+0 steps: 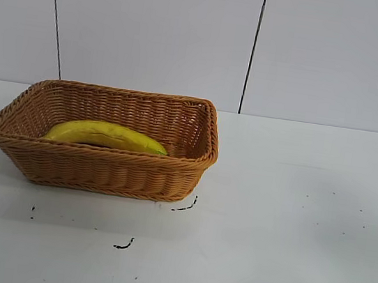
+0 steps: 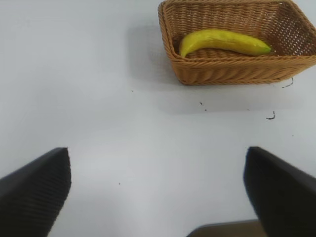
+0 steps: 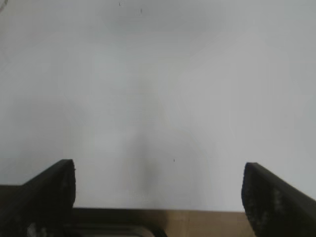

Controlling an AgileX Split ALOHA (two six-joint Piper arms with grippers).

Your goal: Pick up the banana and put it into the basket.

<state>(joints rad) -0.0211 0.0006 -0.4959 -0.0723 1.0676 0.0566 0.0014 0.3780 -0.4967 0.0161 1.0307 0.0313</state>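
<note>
You've got the banana (image 1: 105, 135) lying inside the basket (image 1: 100, 170), flat on the bottom along the long axis, curved side up in the exterior view. One end sits close to the basket's short wall at that view's left, the other end reaches past the middle toward the right wall. Nothing is touching it.

The basket sits on the white table (image 1: 291, 219), on the left half of the exterior view, upright, near the back wall. A few small dark marks (image 1: 123, 245) are on the tabletop just in front of it and beside its near right corner.

Neither arm shows in the exterior view. From the left wrist view, your left gripper (image 2: 158, 190) is pulled back over bare table, well apart from the basket (image 2: 232, 69), with the banana (image 2: 224, 41) visible inside it farther off. Its fingers (image 2: 34, 195) are spread wide and hold nothing.

From the right wrist view, your right gripper (image 3: 158, 190) is also over bare table, fingers (image 3: 42, 195) spread wide, nothing between them. Basket and banana don't appear in that view, so you can't place this gripper relative to them from it.
</note>
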